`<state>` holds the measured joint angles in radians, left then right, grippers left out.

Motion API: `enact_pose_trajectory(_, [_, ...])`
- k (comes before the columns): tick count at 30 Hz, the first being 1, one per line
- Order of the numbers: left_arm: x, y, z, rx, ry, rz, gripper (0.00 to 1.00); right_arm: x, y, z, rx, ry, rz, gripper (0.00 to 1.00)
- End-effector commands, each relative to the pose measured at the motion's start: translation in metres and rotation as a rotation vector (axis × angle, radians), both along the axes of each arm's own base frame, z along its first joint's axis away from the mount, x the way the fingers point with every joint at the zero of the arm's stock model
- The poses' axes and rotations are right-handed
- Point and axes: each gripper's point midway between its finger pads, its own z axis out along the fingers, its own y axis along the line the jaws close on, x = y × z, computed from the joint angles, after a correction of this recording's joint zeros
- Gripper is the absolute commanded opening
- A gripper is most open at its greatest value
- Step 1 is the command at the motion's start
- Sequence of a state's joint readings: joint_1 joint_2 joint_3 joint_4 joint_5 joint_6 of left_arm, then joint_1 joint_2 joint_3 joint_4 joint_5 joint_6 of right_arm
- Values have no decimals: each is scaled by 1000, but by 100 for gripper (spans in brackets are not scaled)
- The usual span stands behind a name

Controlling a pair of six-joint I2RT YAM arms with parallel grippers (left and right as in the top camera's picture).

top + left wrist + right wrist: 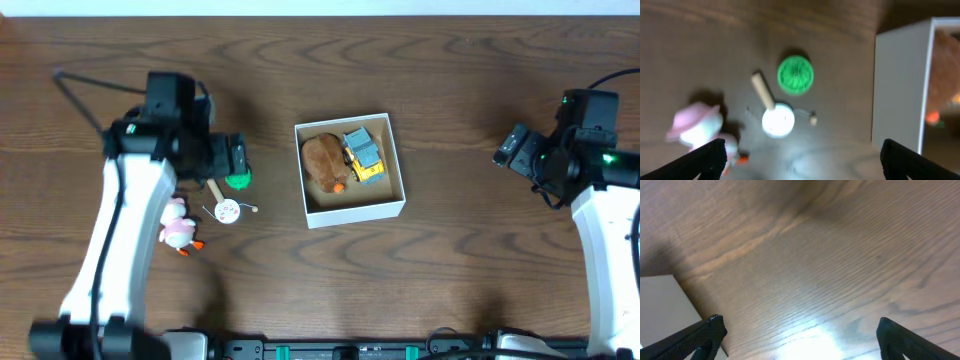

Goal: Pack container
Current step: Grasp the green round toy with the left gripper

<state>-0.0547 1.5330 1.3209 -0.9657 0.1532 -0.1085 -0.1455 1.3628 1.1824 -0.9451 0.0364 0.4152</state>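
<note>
The container (pixel 352 211) is a white-walled box with a brown inside at the table's middle. It holds a brown plush toy (pixel 322 162) and a yellow and blue toy vehicle (pixel 363 156). Left of it on the table lie a green round toy (pixel 238 181), a white round toy with a wooden stick (pixel 227 210) and a pink and white duck (pixel 178 226). My left gripper (pixel 800 160) is open and empty above these loose toys; its view shows the green toy (pixel 795 75), the white toy (pixel 778 120), the duck (pixel 695 125) and the container's wall (pixel 900 90). My right gripper (pixel 797 337) is open and empty over bare table right of the container (pixel 665 305).
The dark wooden table (pixel 470 80) lies under everything. The left arm's white link (pixel 110 240) runs down the left side, next to the duck. The right arm (pixel 610 200) stands at the right edge.
</note>
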Motion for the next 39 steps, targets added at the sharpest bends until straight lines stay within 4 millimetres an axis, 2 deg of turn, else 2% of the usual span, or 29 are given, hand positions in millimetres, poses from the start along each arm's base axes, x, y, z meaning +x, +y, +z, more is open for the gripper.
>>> enact_pose_trajectory(1, [13, 0, -27, 8, 63, 5, 98, -1, 5, -12, 21, 40, 23, 99])
enact_pose_trajectory(5, [17, -1, -66, 14, 158, 4, 98, -2, 5, -16, 24, 57, 23, 99])
enact_pose_trajectory(10, [16, -1, -104, 21, 252, -4, 98, -2, 5, -16, 24, 57, 23, 99])
enact_pose_trajectory(21, [21, -3, -149, 27, 316, -18, 98, -2, 5, -16, 24, 57, 23, 99])
enact_pose_trajectory(27, [17, -11, -160, 35, 346, -56, 98, -2, 5, -16, 25, 57, 23, 99])
enact_pose_trajectory(39, [12, -17, -160, 39, 361, -74, 97, -3, 5, -16, 24, 60, 23, 99])
